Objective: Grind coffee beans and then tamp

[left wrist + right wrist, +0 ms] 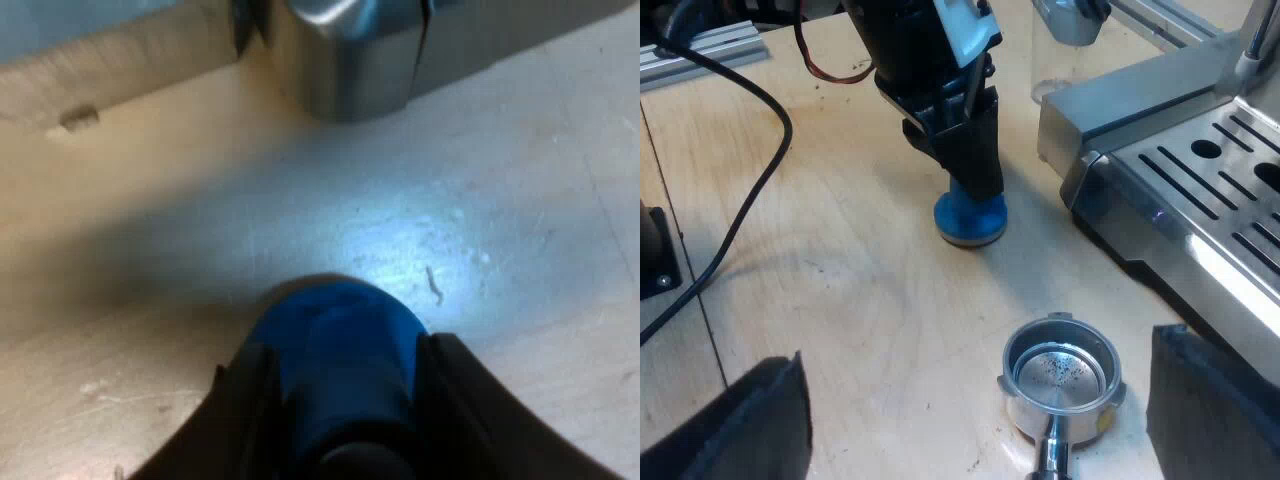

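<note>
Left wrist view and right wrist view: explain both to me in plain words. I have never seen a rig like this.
These are two robot arms. Each ends in a gripper with two black fingers and carries a camera at its wrist. The left wrist view looks along the left gripper, whose fingers are closed on a blue tamper. A corner of the espresso machine is beyond it. The right wrist view is taken from the other arm. There the same tamper stands on the wooden table, gripped from above. The right gripper is open, its fingers wide apart on either side of a metal holder. The holder stands on the table, not gripped, and its basket looks nearly empty. The machine stands close by.
</note>
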